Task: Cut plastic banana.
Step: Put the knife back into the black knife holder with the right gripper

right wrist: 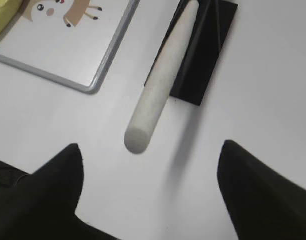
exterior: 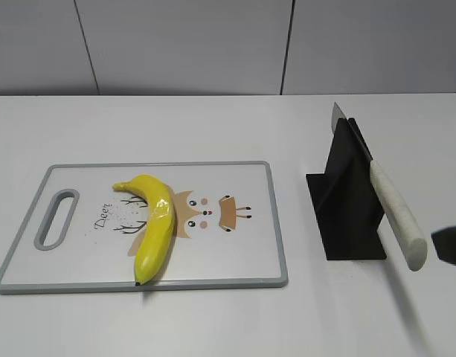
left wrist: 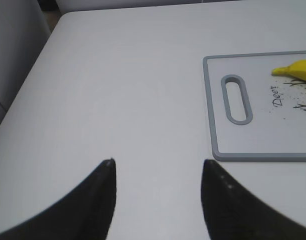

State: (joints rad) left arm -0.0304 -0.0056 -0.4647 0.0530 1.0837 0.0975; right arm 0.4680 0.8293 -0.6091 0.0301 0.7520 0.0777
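The plastic banana [exterior: 155,223] lies on the white cutting board [exterior: 242,253], left of its middle, dark tip toward the front edge. Its stem end shows in the left wrist view [left wrist: 295,70]. A knife with a white handle [exterior: 396,216] rests slanted in a black stand [exterior: 345,201]; the handle end [right wrist: 143,130] points toward my right gripper [right wrist: 150,150], which is open and empty just short of it. Only a dark corner of that gripper shows in the exterior view [exterior: 451,245]. My left gripper [left wrist: 157,162] is open and empty over bare table, left of the board's handle slot [left wrist: 236,98].
The board has a grey rim and a deer drawing [exterior: 205,212]. A grey wall panel [exterior: 228,44] stands behind the white table. The table's left edge [left wrist: 23,90] shows in the left wrist view.
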